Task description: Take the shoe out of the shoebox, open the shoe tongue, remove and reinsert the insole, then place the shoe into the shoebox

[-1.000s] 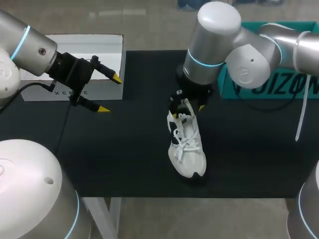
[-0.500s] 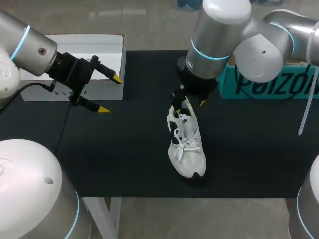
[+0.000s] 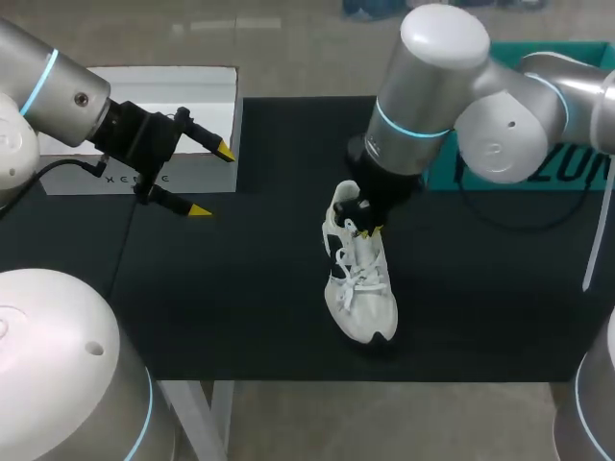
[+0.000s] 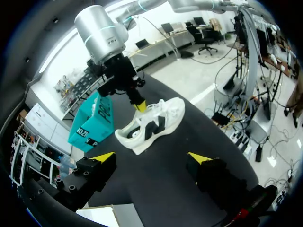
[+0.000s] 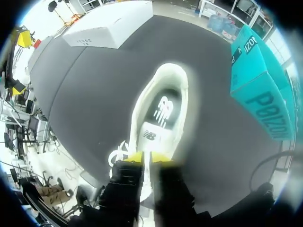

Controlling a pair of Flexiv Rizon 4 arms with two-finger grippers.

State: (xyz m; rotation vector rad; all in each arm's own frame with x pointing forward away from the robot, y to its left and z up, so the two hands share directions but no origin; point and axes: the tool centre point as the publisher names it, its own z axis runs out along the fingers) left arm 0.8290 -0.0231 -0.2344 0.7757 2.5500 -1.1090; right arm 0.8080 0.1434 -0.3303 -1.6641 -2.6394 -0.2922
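Note:
The white shoe (image 3: 360,279) with black side marks lies on the black mat (image 3: 240,288), toe toward the front edge. My right gripper (image 3: 363,228) comes down on its opening, and in the right wrist view the right gripper (image 5: 147,157) has its yellow tips pinched together on the tongue of the shoe (image 5: 161,109), with the dark insole showing ahead. My left gripper (image 3: 211,181) hangs open and empty in front of the white shoebox (image 3: 207,101). In the left wrist view the left gripper (image 4: 151,157) faces the shoe (image 4: 149,125) from a distance.
A teal box (image 3: 577,163) stands at the back right of the mat, behind my right arm, and shows as the teal box (image 5: 260,90) beside the shoe's heel. The white shoebox (image 5: 111,23) sits at the far left corner, on the mat.
My right gripper has shifted from the heel end to the tongue and its fingers have come together on it. The left arm has not moved.

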